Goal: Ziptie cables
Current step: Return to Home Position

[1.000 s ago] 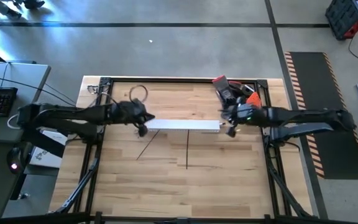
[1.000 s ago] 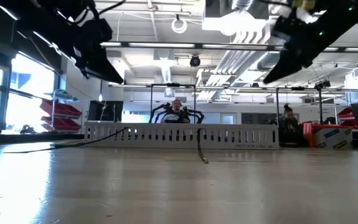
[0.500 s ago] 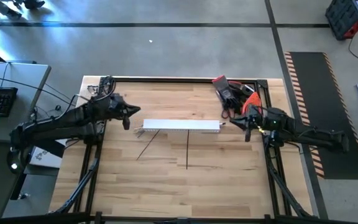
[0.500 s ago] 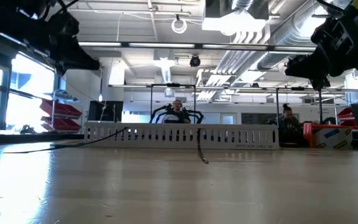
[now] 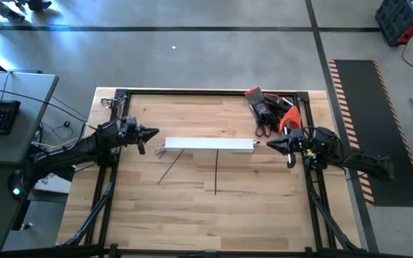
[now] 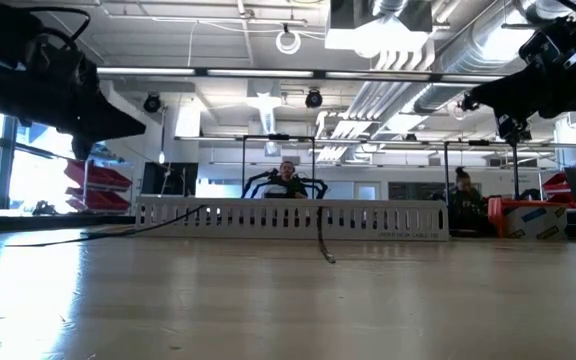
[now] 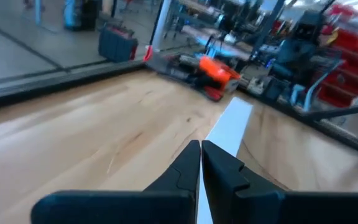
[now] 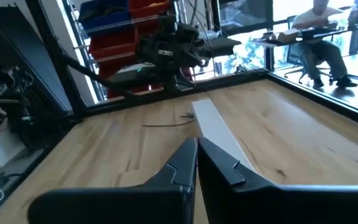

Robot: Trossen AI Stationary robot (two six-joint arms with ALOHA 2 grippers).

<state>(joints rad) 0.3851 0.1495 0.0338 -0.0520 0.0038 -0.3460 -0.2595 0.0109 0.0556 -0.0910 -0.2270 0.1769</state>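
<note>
My left gripper (image 5: 153, 133) hovers shut over the table's left side, pointing almost level at the left end of the white slotted duct (image 5: 208, 145). My right gripper (image 5: 269, 145) is shut too, just off the duct's right end and pointing level at it. Neither touches anything. Two zipties stick out of the duct's near side, sloping down to the wood: one slanted (image 5: 169, 166), one straight (image 5: 215, 174). Of the cables I see only thin ends (image 5: 161, 150) at both ends of the duct. The wrist views show each gripper (image 7: 201, 144) (image 8: 197, 142) shut above bare wood with the duct (image 7: 232, 124) (image 8: 213, 124) ahead.
Red, orange and black hand tools (image 5: 269, 109) lie at the table's far right corner. A black frame (image 5: 214, 91) runs round the table edges. Bare wood spreads from the zipties to the near edge. Beyond the table, people sit at desks (image 6: 286, 180).
Both arms have drawn back from the duct, the left toward the table's left edge and the right toward its right edge. Both grippers have tipped from pointing down at a slant to nearly level. Both stayed shut. The duct and zipties have not moved.
</note>
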